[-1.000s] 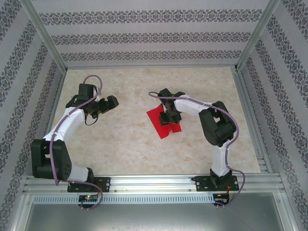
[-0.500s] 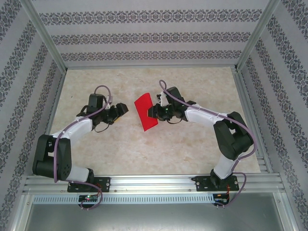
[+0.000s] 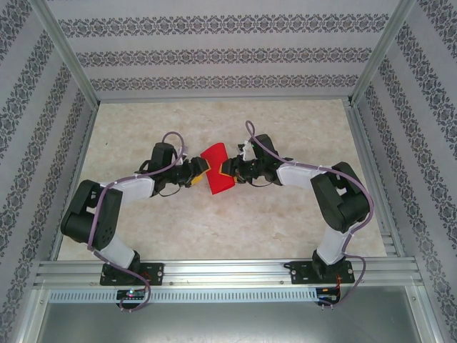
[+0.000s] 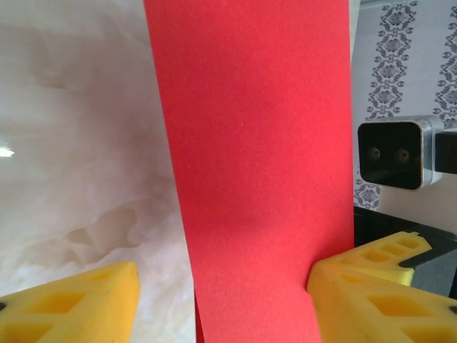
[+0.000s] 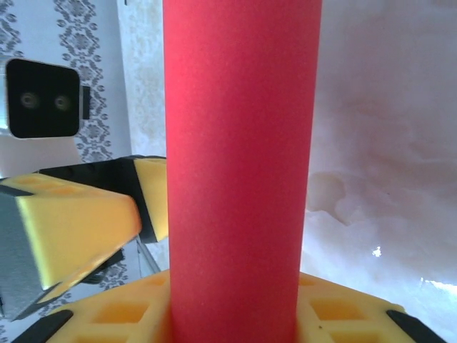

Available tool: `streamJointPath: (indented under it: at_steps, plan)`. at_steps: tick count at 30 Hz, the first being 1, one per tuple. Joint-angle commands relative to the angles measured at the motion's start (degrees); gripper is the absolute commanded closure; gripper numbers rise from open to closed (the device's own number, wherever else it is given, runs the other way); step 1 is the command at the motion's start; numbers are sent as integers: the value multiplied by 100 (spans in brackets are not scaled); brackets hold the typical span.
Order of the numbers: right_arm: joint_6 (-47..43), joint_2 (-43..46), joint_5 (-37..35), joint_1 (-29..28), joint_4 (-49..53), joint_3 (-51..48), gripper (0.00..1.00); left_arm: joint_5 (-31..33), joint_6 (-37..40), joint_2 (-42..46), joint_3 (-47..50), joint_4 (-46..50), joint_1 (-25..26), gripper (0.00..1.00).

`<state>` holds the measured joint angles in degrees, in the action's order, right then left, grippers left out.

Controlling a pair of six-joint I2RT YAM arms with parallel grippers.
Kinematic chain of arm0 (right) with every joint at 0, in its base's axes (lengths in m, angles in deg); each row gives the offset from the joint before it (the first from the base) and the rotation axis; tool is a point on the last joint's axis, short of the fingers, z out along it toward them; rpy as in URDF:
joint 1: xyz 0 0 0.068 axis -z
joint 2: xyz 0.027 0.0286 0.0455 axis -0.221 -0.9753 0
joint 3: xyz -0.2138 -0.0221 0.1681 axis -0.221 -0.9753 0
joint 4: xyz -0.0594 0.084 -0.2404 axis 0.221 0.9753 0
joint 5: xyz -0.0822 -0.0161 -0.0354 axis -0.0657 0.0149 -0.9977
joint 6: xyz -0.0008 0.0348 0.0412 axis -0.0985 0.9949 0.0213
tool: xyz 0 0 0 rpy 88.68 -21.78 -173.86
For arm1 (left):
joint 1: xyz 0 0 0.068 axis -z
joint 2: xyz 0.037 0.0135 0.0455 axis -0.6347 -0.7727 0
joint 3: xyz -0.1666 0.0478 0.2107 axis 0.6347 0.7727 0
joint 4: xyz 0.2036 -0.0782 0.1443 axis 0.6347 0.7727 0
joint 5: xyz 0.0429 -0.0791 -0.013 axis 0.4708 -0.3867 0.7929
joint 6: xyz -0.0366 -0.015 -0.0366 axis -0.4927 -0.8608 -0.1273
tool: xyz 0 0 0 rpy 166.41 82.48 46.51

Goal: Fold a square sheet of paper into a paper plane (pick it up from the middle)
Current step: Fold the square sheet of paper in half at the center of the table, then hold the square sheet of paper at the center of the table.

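Marble table (image 3: pixel 143 128) spreads wide around upright sheet (image 3: pixel 216 179).

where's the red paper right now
Top view: the red paper is held up over mid-table by the right pincer, with the left pincer open around its opposite edge.

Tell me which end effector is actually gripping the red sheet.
The right end effector: it clamps the square sheet of paper from its side. The left end effector only straddles the sheet, jaws apart.
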<state>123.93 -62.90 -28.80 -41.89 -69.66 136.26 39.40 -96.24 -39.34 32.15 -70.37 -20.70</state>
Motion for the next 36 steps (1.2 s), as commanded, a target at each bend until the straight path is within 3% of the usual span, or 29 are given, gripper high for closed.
streamJointPath:
  at_steps: [1,20,25,36]
  plan:
    - [389,-75,328,82,-699,-171,64,-127,-304,-152,-133,-721,96,42]
    - [539,-128,360,195,-677,-303,60,-169,-541,-251,-38,-1490,140,81]
    - [192,-115,148,214,-92,-254,50,-204,-402,-420,-160,-1351,205,97]
    - [-777,270,-786,340,1673,-38,26,-164,170,-851,-725,-506,465,100]
